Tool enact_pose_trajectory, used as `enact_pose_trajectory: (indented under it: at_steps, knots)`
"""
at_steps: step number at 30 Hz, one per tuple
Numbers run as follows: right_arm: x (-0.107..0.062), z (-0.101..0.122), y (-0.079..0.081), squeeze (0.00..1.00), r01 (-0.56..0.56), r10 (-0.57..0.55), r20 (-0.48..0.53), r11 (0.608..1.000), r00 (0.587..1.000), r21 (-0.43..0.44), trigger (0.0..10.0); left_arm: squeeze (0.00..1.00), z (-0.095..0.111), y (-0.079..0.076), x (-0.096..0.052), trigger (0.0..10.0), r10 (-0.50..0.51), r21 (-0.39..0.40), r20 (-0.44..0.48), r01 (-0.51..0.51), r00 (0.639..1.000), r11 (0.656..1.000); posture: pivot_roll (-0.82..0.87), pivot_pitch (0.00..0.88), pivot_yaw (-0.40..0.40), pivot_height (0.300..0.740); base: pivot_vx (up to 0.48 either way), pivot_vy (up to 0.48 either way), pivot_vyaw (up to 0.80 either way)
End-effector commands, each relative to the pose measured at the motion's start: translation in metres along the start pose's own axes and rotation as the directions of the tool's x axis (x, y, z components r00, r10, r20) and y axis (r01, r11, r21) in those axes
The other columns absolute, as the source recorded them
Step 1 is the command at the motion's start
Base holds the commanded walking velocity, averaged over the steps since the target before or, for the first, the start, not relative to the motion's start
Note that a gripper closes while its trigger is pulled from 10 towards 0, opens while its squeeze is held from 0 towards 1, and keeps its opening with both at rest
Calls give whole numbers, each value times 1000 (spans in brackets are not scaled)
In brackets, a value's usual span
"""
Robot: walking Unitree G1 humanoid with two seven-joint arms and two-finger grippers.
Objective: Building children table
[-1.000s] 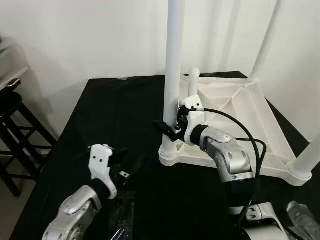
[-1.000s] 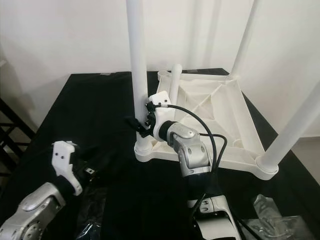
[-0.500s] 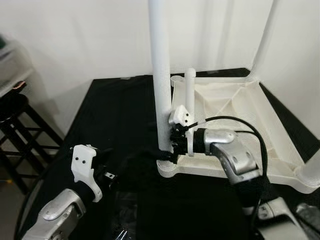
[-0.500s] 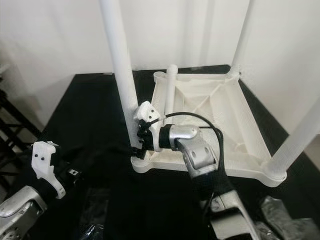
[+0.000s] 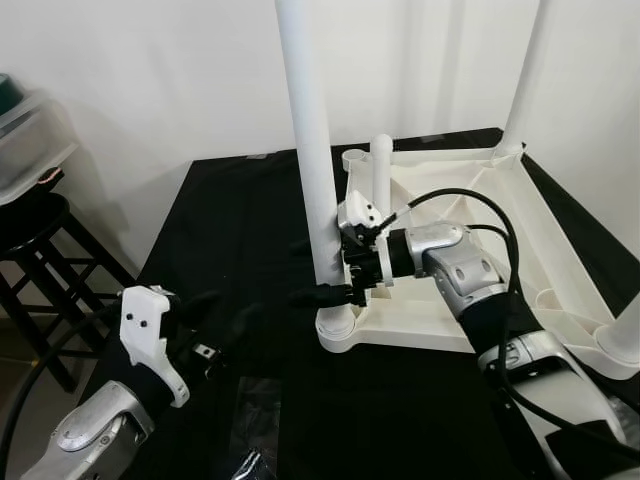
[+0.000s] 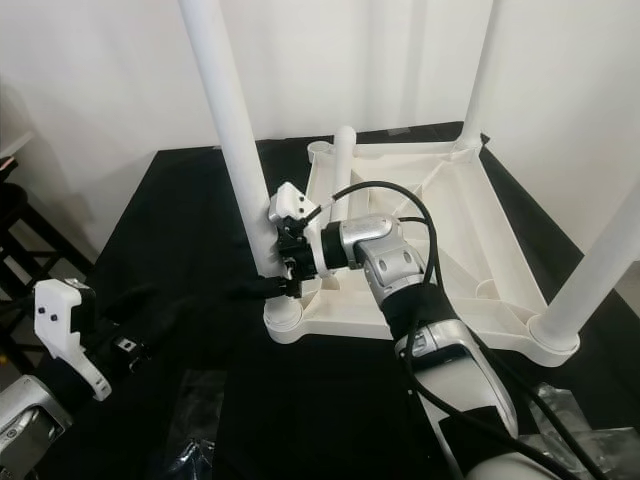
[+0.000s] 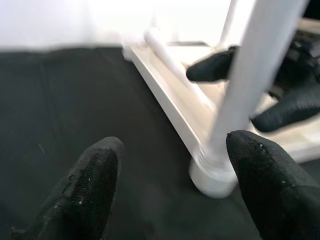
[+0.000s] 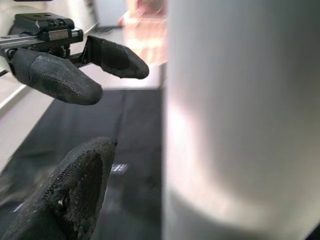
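A white children's table (image 5: 480,200) lies upside down on a black cloth, with legs standing up from its corners. My right gripper (image 5: 306,272) is partway up the near left leg (image 5: 305,120), well above its socket. It is open, one finger in front of the leg and one behind. In the right wrist view a strip of cloth shows between the fingertip (image 8: 82,187) and the leg (image 8: 240,120). My left gripper (image 5: 222,310) hovers open and empty over the cloth, left of that leg and pointing at it (image 7: 172,150). A short white tube (image 5: 380,165) stands at the far left corner.
A black stool (image 5: 30,215) and a clear container (image 5: 25,110) stand off the table's left side. Crumpled clear plastic (image 5: 255,400) lies on the cloth near the front edge. A black cable (image 5: 495,215) loops over my right arm. A white wall is behind.
The camera has shifted, so the whole scene sits differently. My right gripper has turned at the near left leg. My left gripper has risen a little over the cloth.
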State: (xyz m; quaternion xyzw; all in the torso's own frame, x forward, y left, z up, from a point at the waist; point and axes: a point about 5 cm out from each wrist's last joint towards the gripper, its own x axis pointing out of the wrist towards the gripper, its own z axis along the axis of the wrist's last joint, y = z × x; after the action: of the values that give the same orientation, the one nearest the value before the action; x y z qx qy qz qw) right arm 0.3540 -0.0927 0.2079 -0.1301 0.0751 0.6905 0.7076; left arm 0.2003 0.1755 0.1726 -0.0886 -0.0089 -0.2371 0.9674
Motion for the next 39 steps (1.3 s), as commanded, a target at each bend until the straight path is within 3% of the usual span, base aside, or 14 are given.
enact_pose_trajectory:
  at_steps: [1,2,3,4,20,21,22,23,24,25,29,35,36,39]
  knots:
    - [4,-5,1,0,-33,33,-16,999,999,2,10000,0,-9,0,-4,10000,21,-10,-29,-21,999,1000,50,70,55,740,0,0,0]
    - [2,-6,-1,0,-27,28,-18,999,999,16,6431,0,-15,-2,-7,10000,21,-7,-53,-22,998,1000,41,88,54,740,0,0,0]
    - [2,-6,-1,0,-27,28,-18,999,999,16,6431,0,-15,-2,-7,10000,21,-7,-53,-22,998,1000,41,88,54,740,0,0,0]
    - [0,-7,-2,0,-25,26,-15,999,1000,25,0,0,-19,-3,-9,10000,13,-4,-66,-13,998,1000,40,91,54,740,0,0,0]
    - [-6,-10,-12,0,110,-109,-33,994,993,11,0,0,-20,-2,7,10000,-28,-44,-37,26,999,999,-36,118,61,740,0,0,0]
    - [-8,-11,-15,0,203,-202,-41,979,978,8,0,0,-21,-4,10,10000,-45,-60,-39,43,998,997,-45,111,52,740,0,0,0]
    - [1,-19,-23,0,583,-594,18,794,804,172,0,0,-23,-8,13,10000,-62,-80,-39,59,997,995,-61,100,37,740,0,0,0]
    - [1,-19,-23,0,583,-594,18,794,804,172,0,0,-23,-8,13,10000,-62,-80,-39,59,997,995,-61,100,37,740,0,0,0]
    - [8,-49,-3,0,758,-757,-122,602,642,250,0,0,-25,-10,15,10000,-70,-85,-39,66,997,994,-64,101,42,740,0,0,0]
    - [19,-65,25,0,793,-787,-164,542,595,278,0,0,-25,-10,18,10000,-69,-83,-41,65,997,994,-64,109,48,740,0,0,0]
    - [29,-66,44,0,767,-767,-125,585,629,264,0,0,-28,-7,22,10000,-70,-65,-46,67,996,996,-102,92,83,740,0,0,0]
    - [22,-68,26,0,745,-748,-121,605,653,280,0,0,-30,-3,32,10000,-113,-86,-66,107,991,990,-87,84,66,740,0,0,0]
    - [22,-69,25,667,736,-733,-139,614,665,285,10000,0,-30,-3,33,10000,-121,-92,-69,114,990,989,-89,75,58,740,0,0,0]
    - [23,-64,26,667,689,-693,-111,661,713,296,10000,0,-31,-3,33,10000,-117,-101,-64,111,991,989,-83,76,57,740,0,0,0]
